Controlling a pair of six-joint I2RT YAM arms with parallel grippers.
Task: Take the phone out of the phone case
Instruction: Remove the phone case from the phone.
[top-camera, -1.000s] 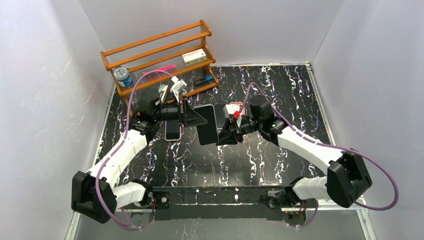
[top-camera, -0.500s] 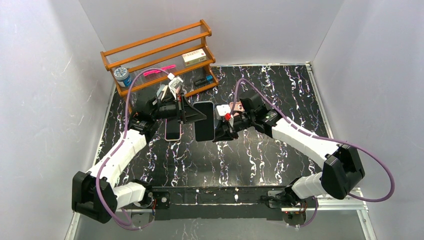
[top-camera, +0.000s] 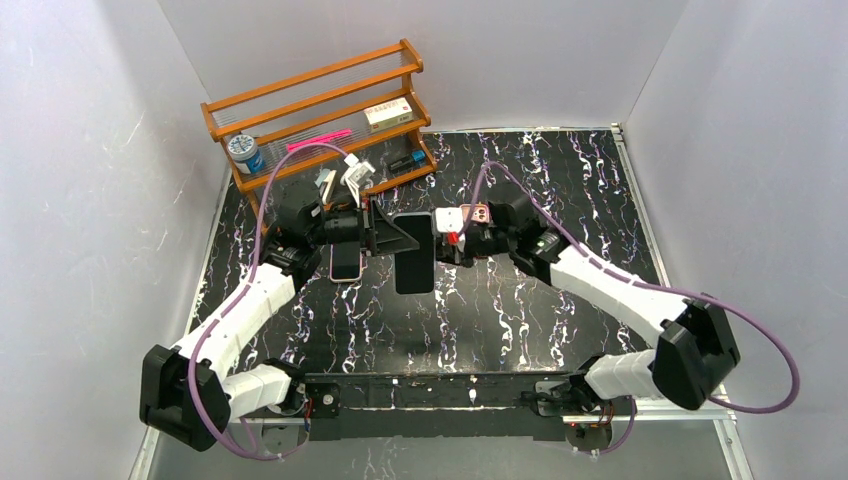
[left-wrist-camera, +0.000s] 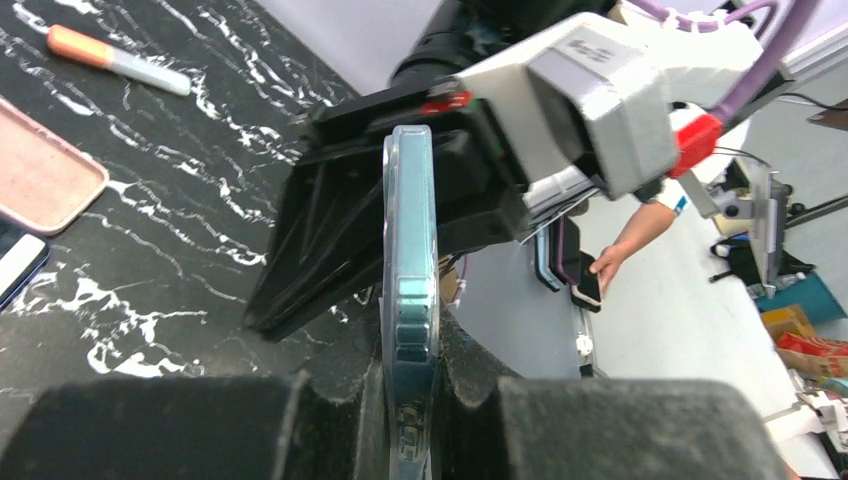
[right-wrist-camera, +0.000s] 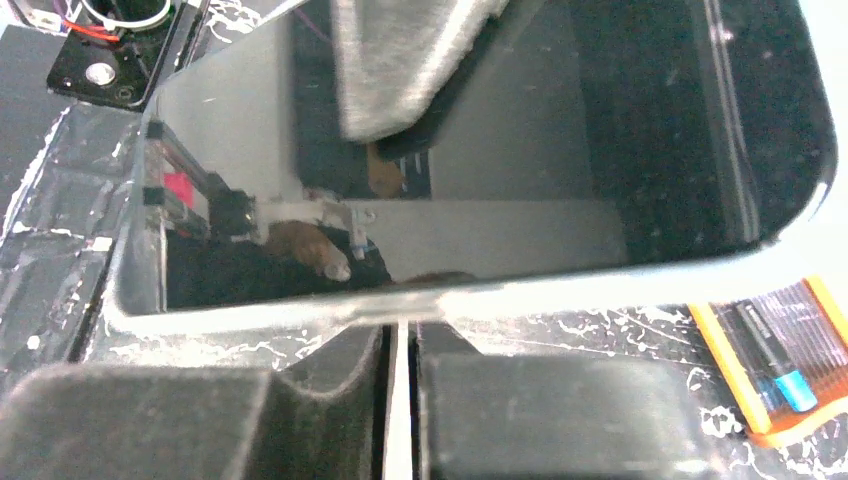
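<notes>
At the back of the desk (top-camera: 520, 300), a wooden rack (top-camera: 208, 118) holds a white box (top-camera: 388, 113), a pink pen (top-camera: 318, 140) and a blue jar (top-camera: 243, 152). Held above mid-desk, the clear phone case (left-wrist-camera: 408, 260) contains the phone (top-camera: 414, 252), dark face up, long axis running near-to-far. The left tool (top-camera: 398, 238) clamps 1 long edge of the case.

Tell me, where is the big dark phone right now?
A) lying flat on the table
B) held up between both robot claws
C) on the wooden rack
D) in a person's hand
B: in the top view the phone sits between the left gripper and the right gripper, and the left wrist view shows that gripper's fingers closed on one of its edges.
</notes>
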